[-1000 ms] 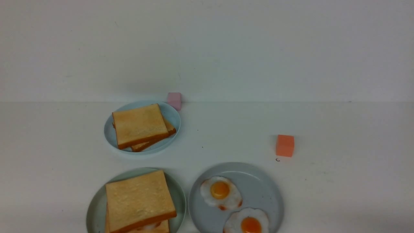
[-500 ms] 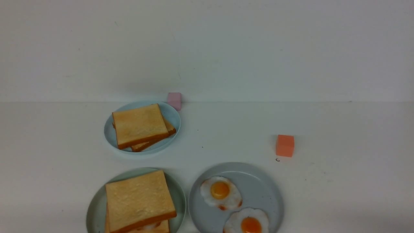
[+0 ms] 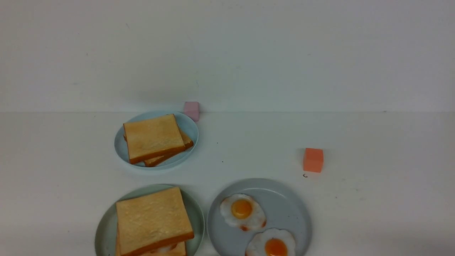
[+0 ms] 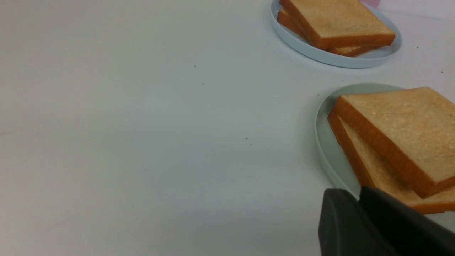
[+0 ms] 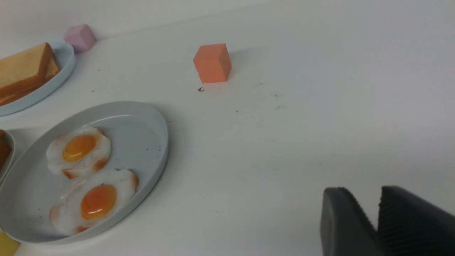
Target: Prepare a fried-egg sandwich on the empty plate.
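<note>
2 toast slices of the fried-egg sandwich rest on the plate.

Soft, even light is falling from above me, washing the white surface pale. Only faint shadows are gathering under the plates and beside the orange cube. My front view is looking slightly hazy; nothing is glaring, and my wrist views are staying fairly sharp.
</note>
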### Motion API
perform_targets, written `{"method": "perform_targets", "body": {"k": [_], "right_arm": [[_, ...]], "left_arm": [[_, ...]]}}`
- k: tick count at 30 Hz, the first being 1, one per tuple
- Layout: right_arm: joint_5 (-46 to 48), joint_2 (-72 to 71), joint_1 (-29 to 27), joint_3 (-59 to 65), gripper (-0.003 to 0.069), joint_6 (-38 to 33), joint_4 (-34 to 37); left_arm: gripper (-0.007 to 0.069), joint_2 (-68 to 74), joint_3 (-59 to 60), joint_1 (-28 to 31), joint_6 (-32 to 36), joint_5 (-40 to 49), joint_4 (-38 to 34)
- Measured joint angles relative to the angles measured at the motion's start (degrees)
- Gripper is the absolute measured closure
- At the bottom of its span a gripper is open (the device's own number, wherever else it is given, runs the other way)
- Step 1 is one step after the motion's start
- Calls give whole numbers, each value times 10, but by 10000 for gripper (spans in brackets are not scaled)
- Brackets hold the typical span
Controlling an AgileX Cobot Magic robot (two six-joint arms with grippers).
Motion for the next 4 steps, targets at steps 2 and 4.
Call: {"method": "perform_targets", "body": {"k": [2,4], "right_arm": [[0,0,0,0,468,0,0],[0,0,0,0,464,0,0]], "left_arm": [[534,0,0,0,0,0,0],[532,0,0,0,0,0,0]]}}
